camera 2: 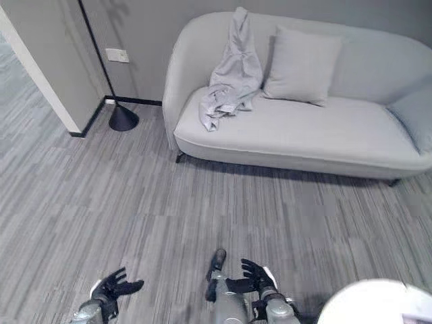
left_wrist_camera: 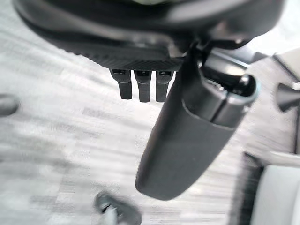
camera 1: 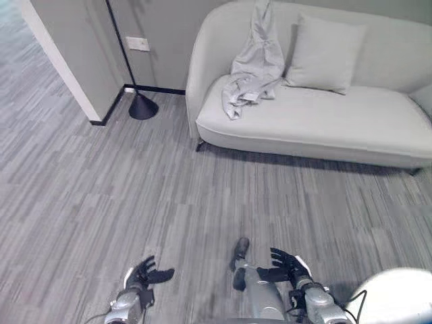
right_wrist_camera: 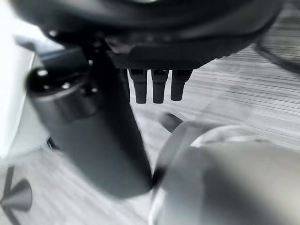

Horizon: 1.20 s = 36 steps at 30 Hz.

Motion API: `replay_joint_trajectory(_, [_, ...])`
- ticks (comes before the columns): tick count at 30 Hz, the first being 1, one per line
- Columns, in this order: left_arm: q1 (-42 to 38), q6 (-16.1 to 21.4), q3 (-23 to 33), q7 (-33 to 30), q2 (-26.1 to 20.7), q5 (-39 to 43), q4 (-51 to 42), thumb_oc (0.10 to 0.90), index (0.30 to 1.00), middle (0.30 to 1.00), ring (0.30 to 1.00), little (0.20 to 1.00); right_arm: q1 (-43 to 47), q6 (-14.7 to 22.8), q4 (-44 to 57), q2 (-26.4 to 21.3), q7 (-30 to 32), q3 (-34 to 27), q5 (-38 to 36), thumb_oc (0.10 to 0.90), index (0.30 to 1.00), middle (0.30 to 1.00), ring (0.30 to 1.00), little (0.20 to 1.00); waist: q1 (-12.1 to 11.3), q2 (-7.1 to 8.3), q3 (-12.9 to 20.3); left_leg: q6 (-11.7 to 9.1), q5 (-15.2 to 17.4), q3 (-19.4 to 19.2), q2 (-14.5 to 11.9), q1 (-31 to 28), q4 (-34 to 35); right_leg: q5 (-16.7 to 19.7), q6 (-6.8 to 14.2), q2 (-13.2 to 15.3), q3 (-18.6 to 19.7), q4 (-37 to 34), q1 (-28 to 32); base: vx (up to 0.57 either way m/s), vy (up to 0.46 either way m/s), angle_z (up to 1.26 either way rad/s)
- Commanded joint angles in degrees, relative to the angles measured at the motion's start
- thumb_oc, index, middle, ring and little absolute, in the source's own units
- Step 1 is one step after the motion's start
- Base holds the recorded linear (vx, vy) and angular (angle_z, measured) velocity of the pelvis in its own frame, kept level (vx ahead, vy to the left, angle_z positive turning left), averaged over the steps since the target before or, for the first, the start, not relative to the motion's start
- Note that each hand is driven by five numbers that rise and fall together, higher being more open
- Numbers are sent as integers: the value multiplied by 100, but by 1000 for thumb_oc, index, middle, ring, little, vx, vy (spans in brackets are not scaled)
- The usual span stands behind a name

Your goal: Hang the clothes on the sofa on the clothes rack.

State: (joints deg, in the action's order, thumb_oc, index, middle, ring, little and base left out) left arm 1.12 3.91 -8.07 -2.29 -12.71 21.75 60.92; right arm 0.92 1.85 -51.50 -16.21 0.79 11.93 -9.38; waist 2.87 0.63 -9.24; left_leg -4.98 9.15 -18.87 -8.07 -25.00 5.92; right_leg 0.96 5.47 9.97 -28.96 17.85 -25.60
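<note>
The sofa [camera 1: 324,128] is running off the right edge, so its far arm is not showing in full. The grey garment [camera 1: 253,64] is passing out of the top edge, and how it is sitting over the backrest cannot be told. The thin black pole [camera 1: 120,44] above the cone base [camera 1: 143,106] is also leaving the top edge, its upper part unseen. A second cushion [camera 2: 415,115] is getting cropped at the right edge.

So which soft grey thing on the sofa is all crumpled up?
The grey garment draped at the sofa's left end; the pillow beside it is smooth and square.
</note>
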Motion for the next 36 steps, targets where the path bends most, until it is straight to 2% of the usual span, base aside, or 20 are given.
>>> replay_joint_trajectory(1, [-226,264,2,113,64,-273,-119,800,900,900,900,900,-541,-7,-139,-282,74,98,70,800,900,900,900,900,266,78,-127,-100,-455,353,409,573,-1241,818,355,-365,515,-2285,1603,640,-341,52])
replay_joint_trajectory(4, [-244,229,-152,115,87,-7,-309,800,900,900,900,900,-395,-3,-263,-422,164,57,-102,800,900,900,900,900,107,94,-288,-407,-1632,777,1,1865,-4354,400,-165,-596,572,-2285,2272,454,-369,19])
replay_joint_trajectory(6, [-275,218,-180,96,40,57,-380,800,900,900,900,900,-285,-40,-225,-531,190,77,-102,800,900,900,900,900,-122,313,-423,-218,-1578,785,75,2673,-5154,176,-386,-556,706,-2285,2623,349,-266,-54])
replay_joint_trajectory(7, [-262,226,-119,77,38,165,-388,800,900,900,900,900,-251,-52,-207,-560,189,84,-135,800,900,900,900,900,-242,383,-452,-144,-1369,698,19,3016,-5070,51,-415,-584,779,-2285,2793,587,-157,-80])
replay_joint_trajectory(9, [-79,246,38,38,47,312,-559,800,900,900,900,900,-253,-15,39,-573,163,82,-155,800,900,900,900,900,-525,448,-387,34,-1177,483,-31,3320,-3152,-178,-332,-619,945,-2285,3144,633,-28,-71])
replay_joint_trajectory(10, [18,270,107,22,49,300,-657,800,900,900,900,900,-219,20,130,-595,146,78,-145,800,900,900,900,900,-627,415,-340,38,-1237,456,-22,3321,-2056,-319,-237,-658,954,-2285,3286,344,51,-63])
replay_joint_trajectory(11, [23,269,106,21,50,299,-660,800,900,900,900,900,-222,20,132,-595,145,78,-145,800,900,900,900,900,-638,427,-357,40,-1263,435,-1,3264,-1993,-322,-232,-641,965,-2285,3308,544,95,-78])
replay_joint_trajectory(12, [172,254,143,18,43,281,-736,800,900,900,900,900,-230,83,246,-629,166,94,-99,800,900,900,900,900,-739,291,-274,-86,-1791,384,-104,3244,-307,-484,-177,-759,956,-2285,3586,514,64,-120])
replay_joint_trajectory(14, [199,250,181,-2,50,299,-723,800,900,900,900,900,-214,108,261,-628,196,76,-113,800,900,900,900,900,-735,302,-267,-191,-1740,260,-197,3382,-92,-588,-165,-751,924,-2285,3753,486,34,-86])
replay_joint_trajectory(16, [259,200,330,5,55,304,-543,800,900,900,900,900,-137,117,394,-604,242,44,-85,800,900,900,900,900,-716,273,-267,-317,-1866,-402,-545,3771,-92,-738,-205,-869,929,-2285,4124,471,25,-10])
replay_joint_trajectory(19, [534,165,609,10,93,384,-361,800,900,900,900,900,-233,121,713,-453,177,149,-11,800,900,900,900,900,-911,135,-4,-372,-2341,-338,-505,3535,-92,-1011,-251,-982,1394,-2285,4527,736,168,-57])
replay_joint_trajectory(20, [594,161,713,7,84,424,-239,800,900,900,900,900,-270,106,705,-370,138,193,12,800,900,900,900,900,-965,201,112,-298,-2361,-407,-446,3456,-92,-1016,-203,-908,1456,-2285,4629,961,274,-142])
replay_joint_trajectory(21, [594,143,735,3,48,429,-122,800,900,900,900,900,-346,98,680,-265,94,271,96,800,900,900,900,900,-972,401,216,-195,-2236,-502,-205,3244,-92,-698,-32,-577,1336,-2242,4860,880,313,-122])
replay_joint_trajectory(22, [536,134,728,7,-38,444,-172,800,900,900,900,900,-360,96,686,-228,49,364,212,800,900,900,900,900,-1053,530,227,67,-1963,-580,43,3041,-92,-323,223,-179,1254,-1239,4625,771,357,-55])
replay_joint_trajectory(25, [420,159,648,-33,-140,470,-293,800,900,900,900,900,-328,90,748,-241,50,326,212,800,900,900,900,900,-890,584,44,443,-1444,-600,397,2617,-92,914,504,528,1250,807,3692,338,308,35])
replay_joint_trajectory(27, [324,173,600,-93,-215,492,-404,800,900,900,900,900,-316,71,772,-245,95,257,230,800,900,900,900,900,-738,500,-71,583,-1111,-579,433,2361,-92,1044,501,885,1184,1754,2996,239,231,48])
replay_joint_trajectory(30, [216,217,583,-111,-261,517,-556,800,900,900,900,900,-384,66,803,-239,107,184,172,800,900,900,900,900,-629,426,-151,523,-941,-524,420,2164,-92,655,375,1183,718,1290,2812,298,1,76])
replay_joint_trajectory(31, [126,270,540,-153,-298,529,-810,800,900,900,900,900,-450,42,864,-291,138,98,163,800,900,900,900,900,-496,367,-228,400,-762,-355,418,2004,-92,373,311,913,455,-359,2444,365,-155,115])
replay_joint_trajectory(33, [59,266,524,-179,-300,476,-821,800,900,900,900,900,-455,29,831,-320,189,77,118,800,900,900,900,900,-397,419,-277,342,-763,-242,420,2003,-92,430,279,364,819,-1673,2382,298,-197,81])
replay_joint_trajectory(36, [90,317,484,-99,-215,405,-801,800,900,900,900,900,-649,0,692,-319,154,85,197,800,900,900,900,900,-460,522,-139,313,-744,-23,518,1940,-92,484,314,101,979,-2285,2782,248,-190,89])
